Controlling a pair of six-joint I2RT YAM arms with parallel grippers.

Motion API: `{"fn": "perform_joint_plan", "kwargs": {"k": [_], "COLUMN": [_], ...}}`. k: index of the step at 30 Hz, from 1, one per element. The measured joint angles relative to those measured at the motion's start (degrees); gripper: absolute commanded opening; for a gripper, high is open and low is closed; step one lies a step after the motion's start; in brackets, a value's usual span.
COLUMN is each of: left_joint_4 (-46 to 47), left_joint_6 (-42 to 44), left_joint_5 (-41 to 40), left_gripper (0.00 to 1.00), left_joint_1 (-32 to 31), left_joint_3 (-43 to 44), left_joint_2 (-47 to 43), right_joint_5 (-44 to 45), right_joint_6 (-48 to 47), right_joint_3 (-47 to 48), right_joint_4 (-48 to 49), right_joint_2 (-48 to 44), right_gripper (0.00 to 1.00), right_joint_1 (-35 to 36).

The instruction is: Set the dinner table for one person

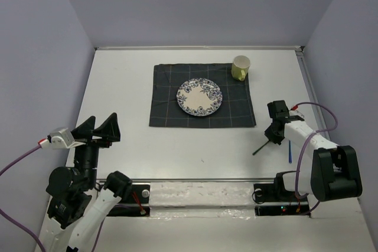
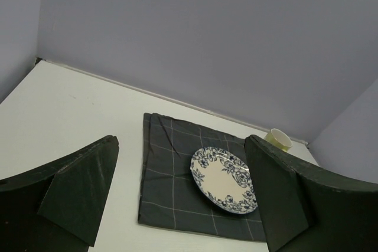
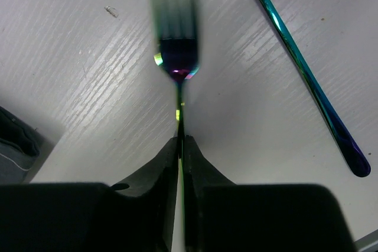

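On the white dinner table (image 1: 124, 87) lies a dark grey checked cloth (image 1: 165, 101) with a blue-flowered plate (image 1: 199, 97) on it and a yellow-green mug (image 1: 240, 67) at its far right corner. My right gripper (image 1: 273, 135) is shut on the handle of an iridescent fork (image 3: 176, 57) and holds it over the table right of the cloth; the fork (image 1: 261, 146) points toward the far edge. A blue iridescent utensil handle (image 3: 307, 81) lies beside it. My left gripper (image 1: 101, 129) is open and empty, raised at the near left, facing the plate (image 2: 224, 179).
The cloth (image 2: 171, 175) and mug (image 2: 277, 138) show in the left wrist view. The blue utensil (image 1: 290, 153) lies near the right arm's base. Grey-violet walls close the table on three sides. A metal rail (image 1: 201, 180) runs along the near edge.
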Motion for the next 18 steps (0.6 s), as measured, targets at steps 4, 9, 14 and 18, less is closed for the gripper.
{"fn": "perform_joint_plan", "kwargs": {"k": [4, 9, 14, 18], "left_joint_4": [0.0, 0.0, 0.0, 0.0], "left_joint_6": [0.0, 0.0, 0.0, 0.0], "left_joint_5": [0.0, 0.0, 0.0, 0.0], "left_gripper": [0.99, 0.99, 0.99, 0.99], "left_joint_1": [0.0, 0.0, 0.0, 0.0], "left_joint_3": [0.0, 0.0, 0.0, 0.0], "left_joint_2": [0.0, 0.0, 0.0, 0.0], "right_joint_5": [-0.2, -0.5, -2.8, -3.1], "right_joint_6": [-0.6, -1.1, -2.3, -4.5], "right_joint_3": [0.0, -0.2, -1.0, -0.3], "right_joint_4": [0.1, 0.2, 0.3, -0.5], "right_joint_2": [0.0, -0.5, -4.3, -9.9], "right_gripper": [0.00, 0.00, 0.00, 0.00], "right_joint_1": [0.0, 0.0, 0.0, 0.5]}}
